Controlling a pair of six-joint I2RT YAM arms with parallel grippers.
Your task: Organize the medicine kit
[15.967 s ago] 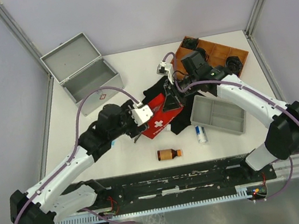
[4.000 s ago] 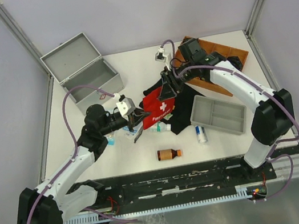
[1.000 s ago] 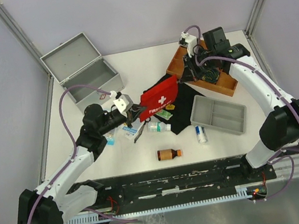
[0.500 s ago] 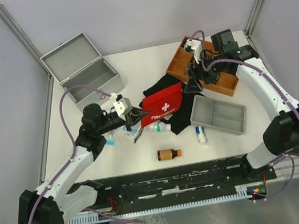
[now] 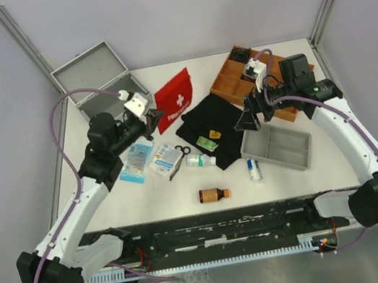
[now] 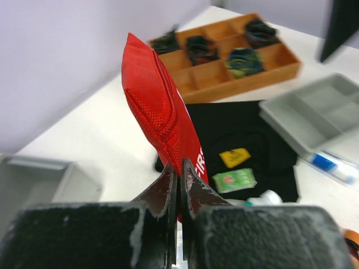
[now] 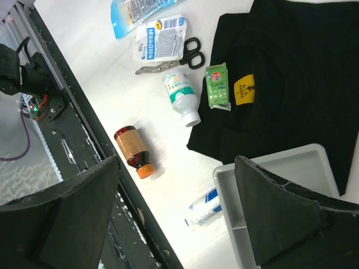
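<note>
Flat red fabric pouch point(image 6: 161, 109) pinched btwn left jaws; black cloth point(image 7: 297, 73), amber glass bottle point(image 7: 130, 147) & grey plastic tray point(image 5: 276, 147) under right jaws.

Wears white shells over black joints on left arm point(image 5: 73, 219) and right arm point(image 5: 354, 140); trails a purple cable point(image 5: 55, 132) along each; ends in scuffed black jaws.

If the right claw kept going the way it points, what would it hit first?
The open right gripper would likely meet the white bottle with the green label; depth is unclear.
</note>
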